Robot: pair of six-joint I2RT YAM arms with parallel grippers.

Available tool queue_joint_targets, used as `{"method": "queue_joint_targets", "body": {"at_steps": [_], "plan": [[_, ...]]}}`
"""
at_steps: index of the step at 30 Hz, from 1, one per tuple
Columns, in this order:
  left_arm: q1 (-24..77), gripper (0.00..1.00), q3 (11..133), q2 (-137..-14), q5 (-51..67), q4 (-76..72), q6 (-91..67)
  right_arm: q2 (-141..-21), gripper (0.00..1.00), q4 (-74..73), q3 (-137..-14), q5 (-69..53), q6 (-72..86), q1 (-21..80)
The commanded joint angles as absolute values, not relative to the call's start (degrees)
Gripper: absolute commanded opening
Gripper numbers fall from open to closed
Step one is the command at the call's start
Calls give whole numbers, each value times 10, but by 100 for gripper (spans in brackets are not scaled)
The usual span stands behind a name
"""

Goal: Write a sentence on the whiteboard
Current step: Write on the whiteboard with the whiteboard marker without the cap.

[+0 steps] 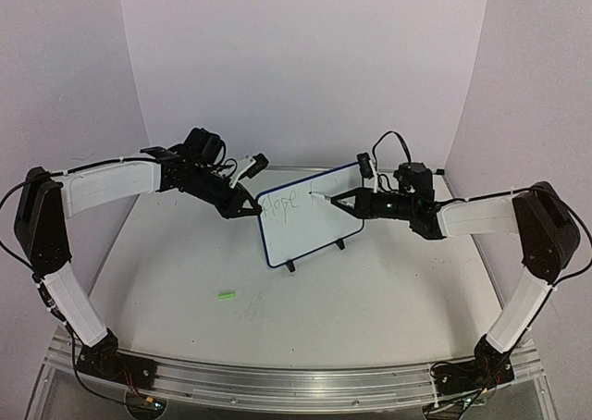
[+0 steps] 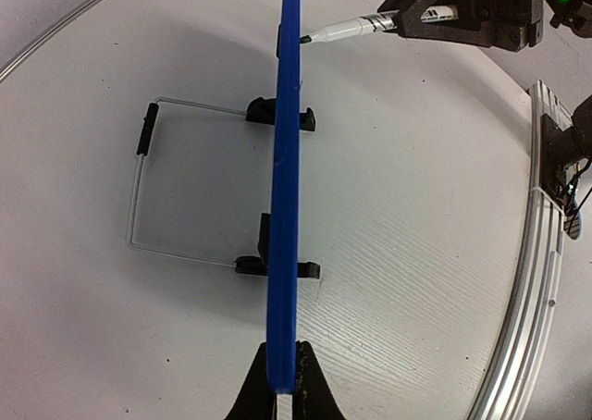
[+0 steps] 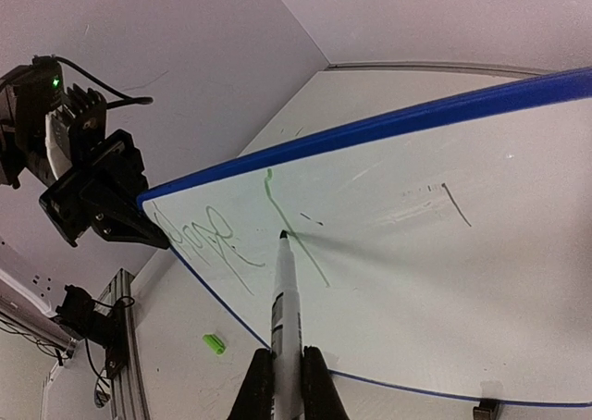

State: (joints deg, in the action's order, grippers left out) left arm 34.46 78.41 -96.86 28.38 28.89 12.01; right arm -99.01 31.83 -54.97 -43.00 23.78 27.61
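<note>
From above, the whiteboard [image 1: 301, 221] stood upright mid-bench [image 1: 370, 300] between both hands: left hand [image 1: 250, 207] clenched on its left edge, right hand [image 1: 335, 200] at its face. Left wrist: whiteboard edge-on, pinched in that hand. Right wrist: right hand grasped a marker [image 3: 285, 300], tip touching the writing surface.

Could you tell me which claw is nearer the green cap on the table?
Left. The left claw grips the whiteboard edge behind the cap; the right claw, holding the marker, sits farther right.
</note>
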Motion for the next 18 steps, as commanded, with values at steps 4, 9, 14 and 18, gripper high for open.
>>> {"method": "queue_joint_targets", "body": {"at_steps": [4, 9, 14, 18], "plan": [[348, 0, 791, -988, 263, 315, 137, -999, 0, 323, -576, -422, 227, 282], [348, 0, 791, -987, 262, 315, 138, -989, 0, 323, -565, -383, 229, 282], [348, 0, 790, -985, 262, 315, 137, -969, 0, 323, -549, -340, 230, 282], [348, 0, 790, -984, 261, 315, 138, -960, 0, 325, -542, -324, 230, 282]]}}
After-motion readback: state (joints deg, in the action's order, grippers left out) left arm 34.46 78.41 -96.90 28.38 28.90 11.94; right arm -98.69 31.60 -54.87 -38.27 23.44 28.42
